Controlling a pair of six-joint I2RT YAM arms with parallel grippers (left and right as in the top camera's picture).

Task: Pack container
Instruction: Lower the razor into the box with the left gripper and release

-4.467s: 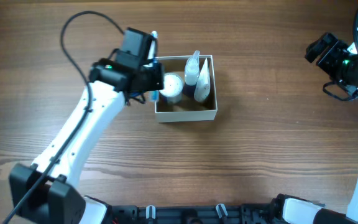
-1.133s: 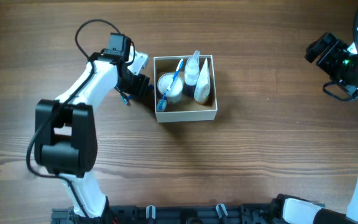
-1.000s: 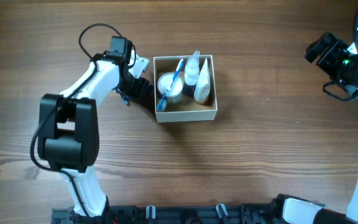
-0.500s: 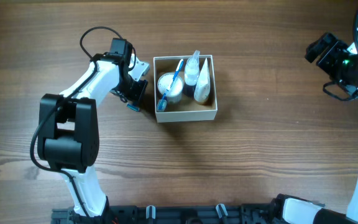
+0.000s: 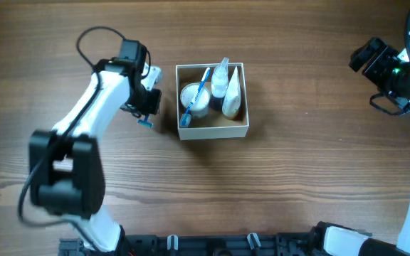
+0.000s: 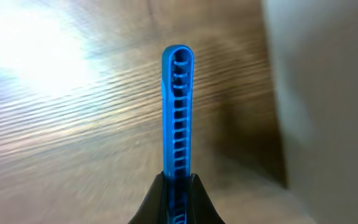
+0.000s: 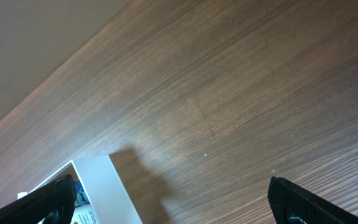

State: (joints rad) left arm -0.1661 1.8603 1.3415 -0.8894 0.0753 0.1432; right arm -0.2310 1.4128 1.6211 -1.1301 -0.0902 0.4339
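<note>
Container (image 5: pixel 212 132) holding toiletries (image 5: pixel 232 96), left gripper (image 5: pixel 146 114) nearby

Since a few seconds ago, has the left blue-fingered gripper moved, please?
Yes. The left gripper has withdrawn leftward, away from the white-walled square cardboard container.

No text, label, brand or number can be read in any view. The white bottles (image 5: pixel 232 91) and round jar (image 5: pixel 200 102) in the container (image 5: pixel 212 131), upper middle of the overhead frame, are shown too small for print to be made out.
</note>
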